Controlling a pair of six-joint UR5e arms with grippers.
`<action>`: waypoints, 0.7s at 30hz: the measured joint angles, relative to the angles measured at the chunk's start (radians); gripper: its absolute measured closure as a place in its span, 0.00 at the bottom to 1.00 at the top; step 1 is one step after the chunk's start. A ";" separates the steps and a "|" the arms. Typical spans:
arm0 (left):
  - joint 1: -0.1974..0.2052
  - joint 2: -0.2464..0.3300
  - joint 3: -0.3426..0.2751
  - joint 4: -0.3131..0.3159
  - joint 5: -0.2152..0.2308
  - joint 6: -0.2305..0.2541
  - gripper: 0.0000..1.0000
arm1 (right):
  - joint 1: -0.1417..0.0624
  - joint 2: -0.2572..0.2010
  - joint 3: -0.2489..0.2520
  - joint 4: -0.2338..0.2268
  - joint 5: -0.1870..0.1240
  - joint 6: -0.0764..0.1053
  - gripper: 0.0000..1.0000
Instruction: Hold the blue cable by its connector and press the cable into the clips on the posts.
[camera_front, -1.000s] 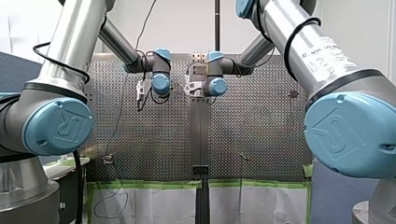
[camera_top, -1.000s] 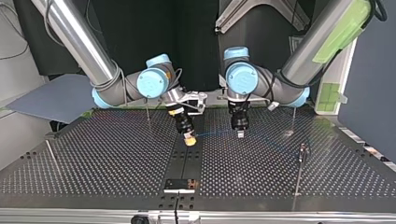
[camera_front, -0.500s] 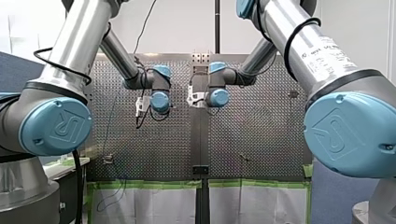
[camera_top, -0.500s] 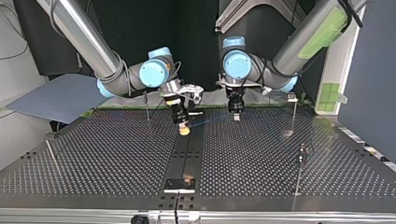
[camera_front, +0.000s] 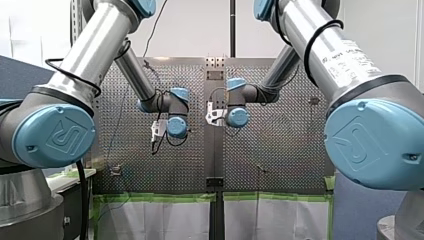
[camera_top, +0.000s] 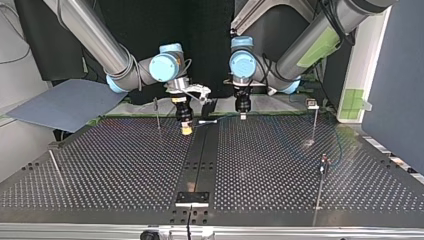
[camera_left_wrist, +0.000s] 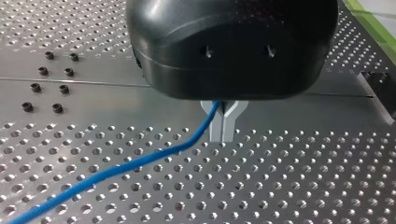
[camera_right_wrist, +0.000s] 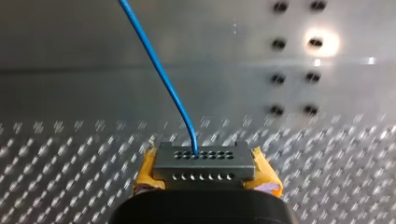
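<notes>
In the right wrist view my right gripper (camera_right_wrist: 204, 169) is shut on a grey connector (camera_right_wrist: 204, 161), clamped between its yellow pads (camera_right_wrist: 145, 173). The blue cable (camera_right_wrist: 161, 70) leaves the connector and runs ahead of the gripper. My left gripper (camera_left_wrist: 222, 133), black with metal fingers, is shut on the blue cable (camera_left_wrist: 140, 161), which trails away low over the plate. In the top view my right gripper (camera_top: 186, 131) and left gripper (camera_top: 242, 116) hang close together near the table's far edge. The cable (camera_top: 220, 120) stretches between them.
Thin posts stand on the perforated table: one (camera_top: 157, 114) beside my right gripper, one with a clip (camera_top: 313, 105) at the far right, another (camera_top: 322, 165) nearer at the right, and a bare rod (camera_top: 55, 167) at the left. A dark centre strip (camera_top: 200, 165) splits the table.
Both arms have drawn back toward the table's far edge in the top view, lower in the front view, carrying connector and cable. Both grips are unchanged.
</notes>
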 joint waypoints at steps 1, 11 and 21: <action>-0.001 -0.002 -0.004 0.006 -0.001 -0.001 0.98 | -0.002 0.000 0.011 -0.011 0.011 0.000 1.00; -0.022 -0.009 -0.035 0.050 0.000 -0.006 0.98 | -0.009 0.055 0.100 -0.100 0.076 -0.002 1.00; -0.046 -0.089 -0.037 0.106 0.001 -0.002 0.98 | -0.026 0.162 0.208 -0.208 0.117 0.048 1.00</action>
